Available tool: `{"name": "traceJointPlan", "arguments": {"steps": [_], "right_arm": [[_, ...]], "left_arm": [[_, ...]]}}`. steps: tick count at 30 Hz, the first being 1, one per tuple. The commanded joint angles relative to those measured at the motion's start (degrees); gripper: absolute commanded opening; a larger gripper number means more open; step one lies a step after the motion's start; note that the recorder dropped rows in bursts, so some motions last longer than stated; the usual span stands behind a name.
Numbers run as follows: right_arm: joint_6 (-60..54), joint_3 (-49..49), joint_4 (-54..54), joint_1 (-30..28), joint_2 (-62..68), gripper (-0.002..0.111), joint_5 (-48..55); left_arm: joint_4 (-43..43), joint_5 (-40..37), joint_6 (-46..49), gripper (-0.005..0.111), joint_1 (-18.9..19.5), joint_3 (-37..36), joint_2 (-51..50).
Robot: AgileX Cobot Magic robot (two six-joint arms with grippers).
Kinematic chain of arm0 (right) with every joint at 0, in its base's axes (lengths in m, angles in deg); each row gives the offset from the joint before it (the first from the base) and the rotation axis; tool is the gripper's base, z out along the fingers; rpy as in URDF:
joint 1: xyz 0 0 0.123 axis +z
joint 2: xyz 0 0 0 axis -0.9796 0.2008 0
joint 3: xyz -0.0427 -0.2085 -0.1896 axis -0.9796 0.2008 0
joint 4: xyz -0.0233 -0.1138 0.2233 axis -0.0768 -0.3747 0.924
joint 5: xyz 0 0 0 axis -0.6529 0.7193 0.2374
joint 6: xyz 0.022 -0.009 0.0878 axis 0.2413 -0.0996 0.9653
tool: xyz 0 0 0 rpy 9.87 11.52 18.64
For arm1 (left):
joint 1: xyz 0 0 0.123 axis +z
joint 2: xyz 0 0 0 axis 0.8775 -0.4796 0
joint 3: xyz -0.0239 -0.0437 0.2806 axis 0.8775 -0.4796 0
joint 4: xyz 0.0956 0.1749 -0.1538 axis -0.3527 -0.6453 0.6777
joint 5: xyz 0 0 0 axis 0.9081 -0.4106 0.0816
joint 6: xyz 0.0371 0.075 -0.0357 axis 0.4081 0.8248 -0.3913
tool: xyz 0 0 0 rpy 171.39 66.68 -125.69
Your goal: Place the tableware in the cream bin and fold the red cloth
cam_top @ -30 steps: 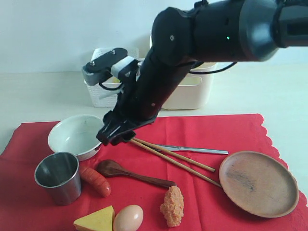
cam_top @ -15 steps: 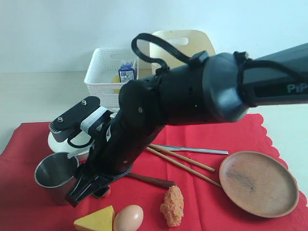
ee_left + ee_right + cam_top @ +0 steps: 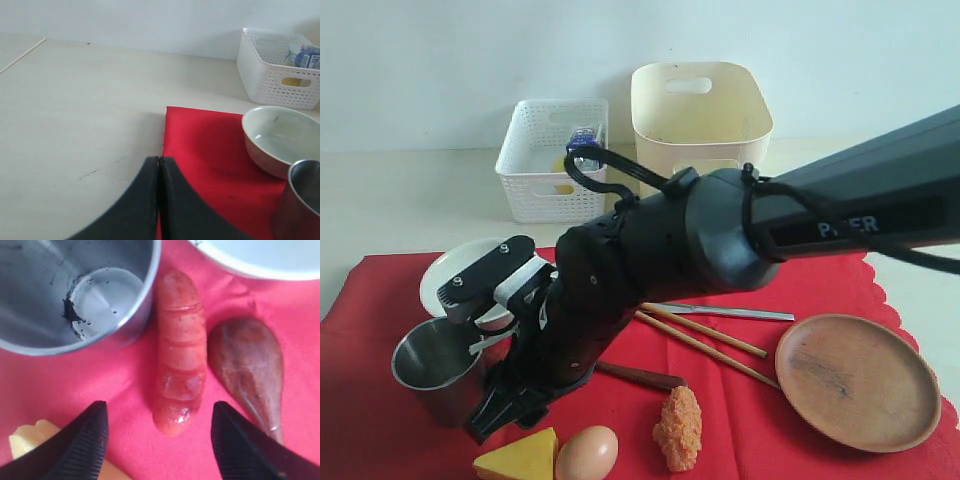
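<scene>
The red cloth lies flat under the tableware. On it are a white bowl, a steel cup, two chopsticks, a knife and a brown plate. The spoon lies beside a sausage. My right gripper is open, low over the sausage's end, next to the cup; in the exterior view it hides the sausage. My left gripper is shut and empty at the cloth's edge. The cream bin stands at the back.
A white perforated basket holding a milk carton stands left of the bin. A cheese wedge, an egg and an orange lumpy food piece lie along the cloth's front edge.
My right arm has swung down and to the front left, from above the bowl and chopsticks to just over the sausage beside the cup. Its jaws stayed open. The left gripper stayed shut.
</scene>
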Motion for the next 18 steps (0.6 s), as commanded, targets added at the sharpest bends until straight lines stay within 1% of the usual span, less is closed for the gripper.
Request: {"name": "traceJointPlan", "arguments": {"steps": [1,5,7,10,15,16,18], "right_arm": [[0.2,0.3,-0.4,0.0,1.3,0.058,-2.2],[0.2,0.3,-0.4,0.0,2.9,0.057,-3.2],[0.9,0.3,-0.5,0.0,3.5,0.054,-3.6],[1.0,0.3,-0.5,0.0,3.5,0.038,-3.9],[1.0,0.3,-2.9,0.0,3.5,0.003,-3.4],[1.0,0.3,-3.1,0.0,3.5,0.0,-3.3],[1.0,0.3,-3.1,0.0,3.2,0.0,-2.8]], "left_arm": [[0.1,0.6,0.0,0.001,0.1,-0.2,0.3],[0.1,0.6,0.0,0.001,0.1,-0.2,0.3],[0.1,0.6,0.0,0.001,0.1,-0.2,0.3],[0.1,0.6,0.0,0.001,0.1,-0.2,0.3],[0.1,0.6,0.0,0.001,0.1,-0.2,0.3],[0.1,0.6,0.0,0.001,0.1,-0.2,0.3],[0.1,0.6,0.0,0.001,0.1,-0.2,0.3]]}}
